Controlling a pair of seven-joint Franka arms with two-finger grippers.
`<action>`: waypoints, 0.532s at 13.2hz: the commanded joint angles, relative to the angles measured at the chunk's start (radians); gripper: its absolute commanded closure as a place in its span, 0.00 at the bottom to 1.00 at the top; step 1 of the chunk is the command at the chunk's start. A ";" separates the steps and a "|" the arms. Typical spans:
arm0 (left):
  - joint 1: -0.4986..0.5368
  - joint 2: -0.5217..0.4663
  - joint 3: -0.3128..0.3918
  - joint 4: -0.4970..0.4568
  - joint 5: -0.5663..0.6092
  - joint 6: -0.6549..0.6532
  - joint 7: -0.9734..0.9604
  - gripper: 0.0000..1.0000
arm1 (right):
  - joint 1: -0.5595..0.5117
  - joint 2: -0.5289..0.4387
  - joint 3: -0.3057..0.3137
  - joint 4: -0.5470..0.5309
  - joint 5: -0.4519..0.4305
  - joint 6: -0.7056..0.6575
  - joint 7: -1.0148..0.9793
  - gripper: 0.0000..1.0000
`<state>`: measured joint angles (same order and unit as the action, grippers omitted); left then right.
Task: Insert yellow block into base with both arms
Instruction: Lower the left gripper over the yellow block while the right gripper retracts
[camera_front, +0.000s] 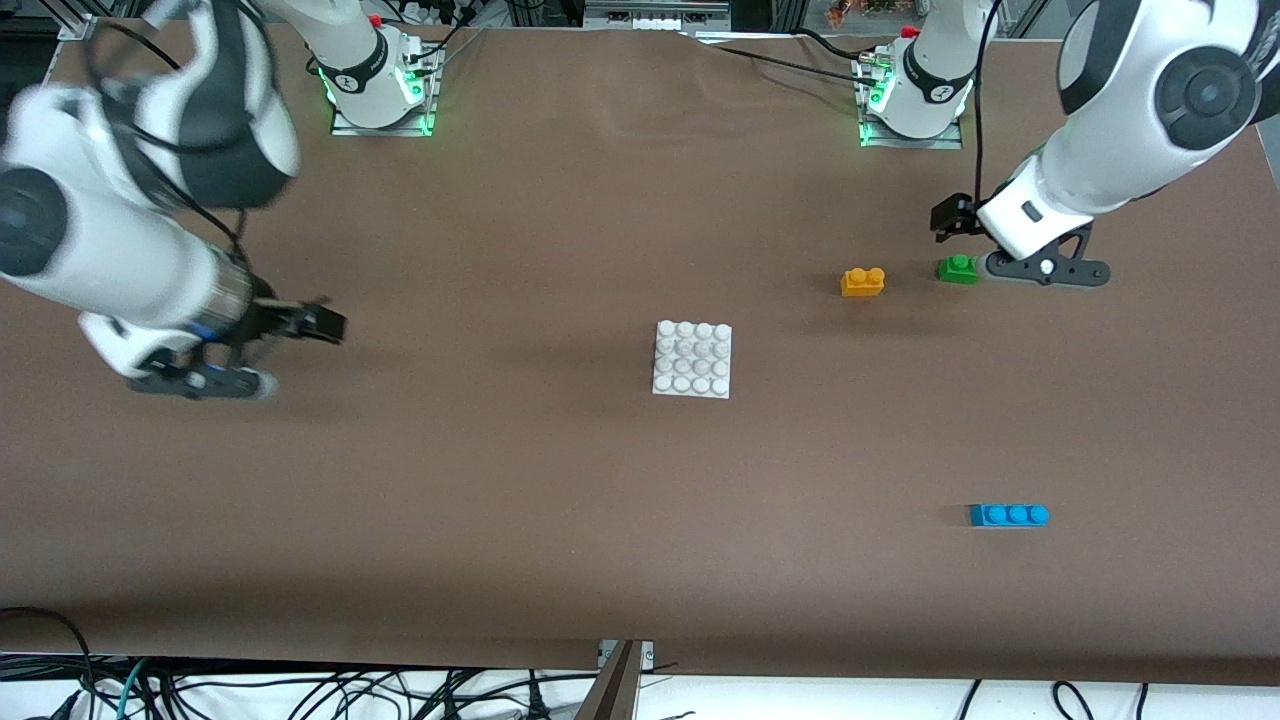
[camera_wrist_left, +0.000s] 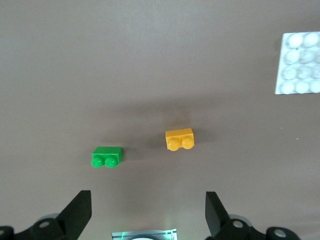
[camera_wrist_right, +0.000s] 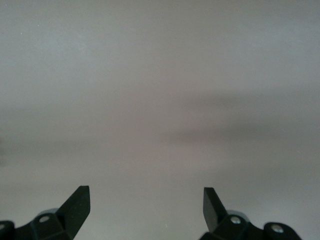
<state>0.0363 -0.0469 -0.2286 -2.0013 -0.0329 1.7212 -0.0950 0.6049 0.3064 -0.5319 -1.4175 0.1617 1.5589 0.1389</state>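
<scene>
Spread wide and empty above the green brick (camera_front: 958, 269): left gripper (camera_wrist_left: 147, 210), nearest the yellow block (camera_front: 862, 282) at two o'clock from the base (camera_front: 692, 359); right gripper (camera_wrist_right: 145, 207) equally agape, moving, well apart.

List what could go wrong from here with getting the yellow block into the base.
1. The left gripper, jaws open, hangs by the green brick, with the yellow block just past it toward the base; it might grab or knock the green one.
2. Nothing holds the base down; pressing the block in could make it slide.
3. The right gripper, jaws open, is moving over bare table at its own end, away from the base.
</scene>
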 joint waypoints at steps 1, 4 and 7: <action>0.004 -0.016 -0.024 -0.167 -0.038 0.150 -0.009 0.00 | 0.016 -0.113 -0.020 -0.052 0.006 -0.026 -0.016 0.00; 0.004 -0.024 -0.098 -0.272 -0.047 0.251 -0.073 0.00 | 0.018 -0.186 -0.026 -0.084 -0.014 -0.072 -0.016 0.00; 0.004 -0.022 -0.139 -0.405 -0.047 0.427 -0.086 0.00 | 0.018 -0.285 -0.022 -0.195 -0.108 -0.046 -0.018 0.00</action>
<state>0.0361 -0.0335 -0.3559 -2.3106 -0.0562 2.0529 -0.1737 0.6064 0.1117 -0.5533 -1.5167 0.1017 1.4890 0.1338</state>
